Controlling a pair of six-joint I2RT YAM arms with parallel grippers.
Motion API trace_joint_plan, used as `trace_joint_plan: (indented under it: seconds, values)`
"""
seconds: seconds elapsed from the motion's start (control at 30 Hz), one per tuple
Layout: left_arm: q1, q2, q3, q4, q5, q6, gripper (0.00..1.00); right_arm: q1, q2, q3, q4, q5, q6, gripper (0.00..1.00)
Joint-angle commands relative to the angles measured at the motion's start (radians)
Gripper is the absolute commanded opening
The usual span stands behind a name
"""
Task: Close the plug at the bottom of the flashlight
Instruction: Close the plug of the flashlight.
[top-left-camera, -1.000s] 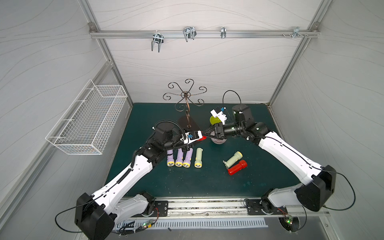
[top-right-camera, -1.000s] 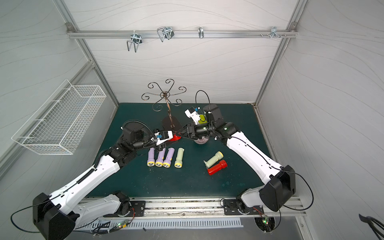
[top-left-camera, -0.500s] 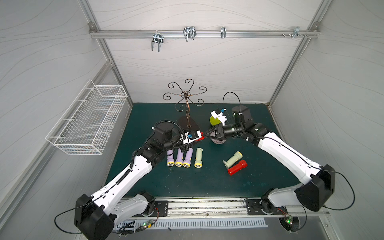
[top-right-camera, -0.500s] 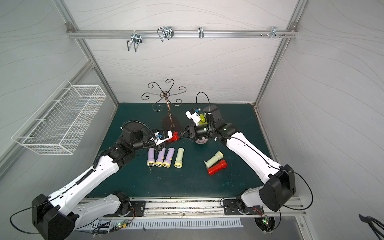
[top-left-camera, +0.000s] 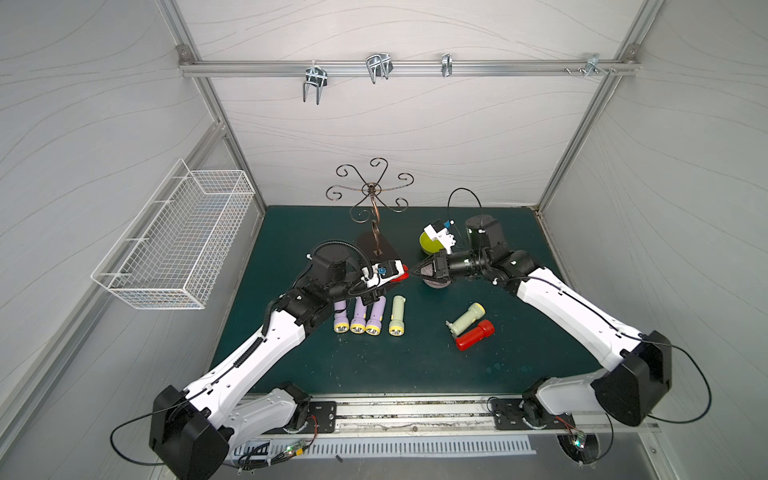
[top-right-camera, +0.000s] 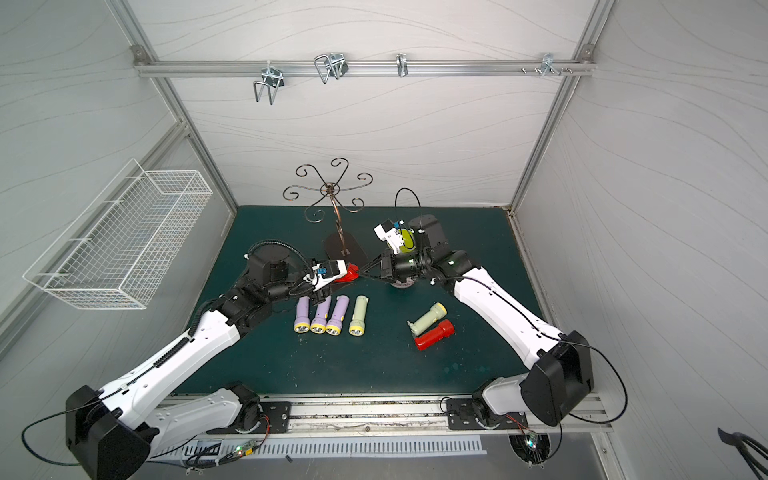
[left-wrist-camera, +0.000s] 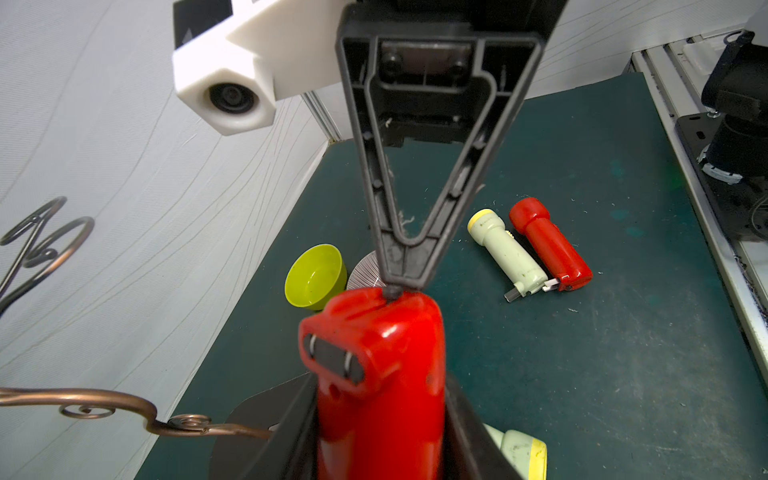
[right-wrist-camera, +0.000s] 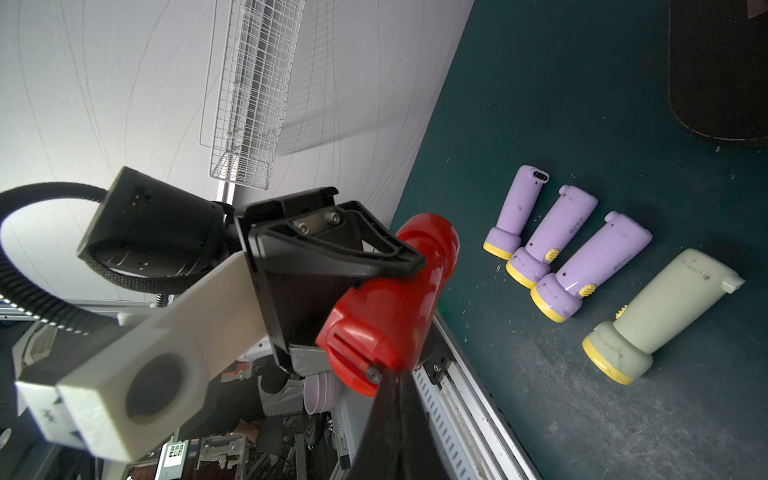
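Observation:
My left gripper (left-wrist-camera: 380, 419) is shut on the body of a red flashlight (left-wrist-camera: 382, 365), holding it in the air above the mat; it also shows in both top views (top-left-camera: 400, 274) (top-right-camera: 350, 273). The flashlight's bottom end points toward the right arm. On that end face a dark plug (left-wrist-camera: 332, 359) with two metal prongs lies in its recess. My right gripper (right-wrist-camera: 380, 376) is shut, with nothing between its fingers. Its joined tip (left-wrist-camera: 395, 289) touches the rim of the bottom end, beside the plug.
Three purple flashlights (top-left-camera: 358, 316) and a pale green one (top-left-camera: 397, 320) lie in a row below the left gripper. Another pale green (top-left-camera: 465, 318) and a red one (top-left-camera: 474, 334) lie to the right. A yellow-green bowl (top-left-camera: 428, 245), a scrolled metal stand (top-left-camera: 376, 232) and a wall basket (top-left-camera: 178, 241) are nearby.
The right gripper's fingers have closed together and its tip now rests against the flashlight's bottom end. The left gripper still holds the flashlight in nearly the same place.

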Motion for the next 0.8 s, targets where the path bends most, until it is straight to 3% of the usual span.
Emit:
trace_joint_plan:
  seconds: [0.0, 0.33, 0.63, 0.77]
  values:
    - [-0.020, 0.013, 0.063, 0.166, -0.035, -0.048, 0.00, 0.000, -0.038, -0.045, -0.025, -0.020, -0.010, 0.03]
    - [-0.055, 0.082, 0.160, 0.134, -0.198, -0.317, 0.00, -0.049, -0.163, -0.189, -0.127, 0.068, -0.081, 0.02]
    - [-0.058, 0.179, 0.234, 0.027, -0.300, -0.878, 0.00, -0.056, -0.309, -0.239, -0.301, 0.261, -0.204, 0.05]
    - [-0.058, 0.226, 0.235, -0.018, -0.271, -1.063, 0.00, -0.057, -0.359, -0.265, -0.346, 0.304, -0.226, 0.07]
